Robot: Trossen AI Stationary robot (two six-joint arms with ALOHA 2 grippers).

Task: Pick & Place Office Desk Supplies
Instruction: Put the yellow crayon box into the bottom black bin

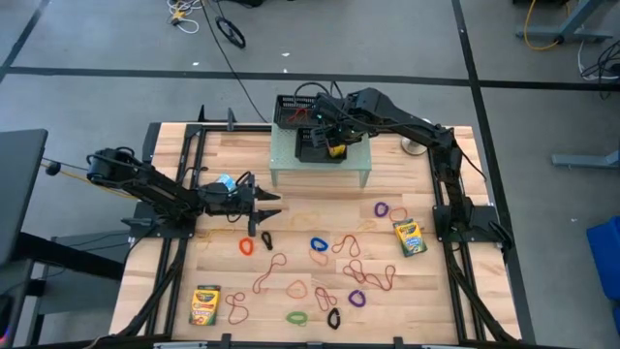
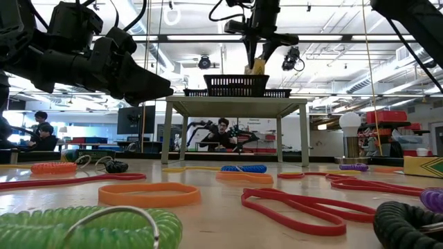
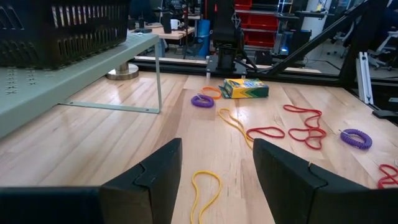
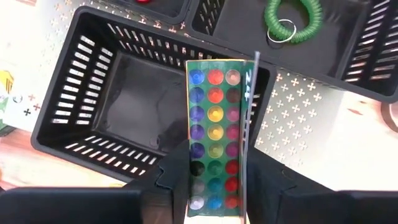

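My right gripper (image 4: 216, 190) hangs over the pale green riser (image 1: 320, 165), shut on a crayon box (image 4: 214, 124) whose dotted face shows. The box is just above the small black mesh basket (image 4: 118, 93); in the low view it shows yellow (image 2: 257, 66) over the basket (image 2: 239, 84). Two more crayon boxes (image 1: 410, 236) (image 1: 204, 303) lie flat on the table among several coloured rubber bands (image 1: 320, 254). My left gripper (image 1: 266, 206) waits open and level near the table's left side, above a yellow band (image 3: 205, 190). My right gripper pinches the crayon box between its two fingers by its broad faces, near the upper end (image 4: 194, 186). The fingers come steeply from above and lie along the box. The box hangs below them, lower end toward the basket's opening, lifted clear.
A wider black mesh tray (image 4: 348, 37) beside the basket holds a green coil loop (image 4: 292, 18). A metal disc (image 1: 415, 145) sits right of the riser. The arms' frames (image 1: 465, 218) line the table's sides. People sit in the room beyond (image 2: 221, 135).
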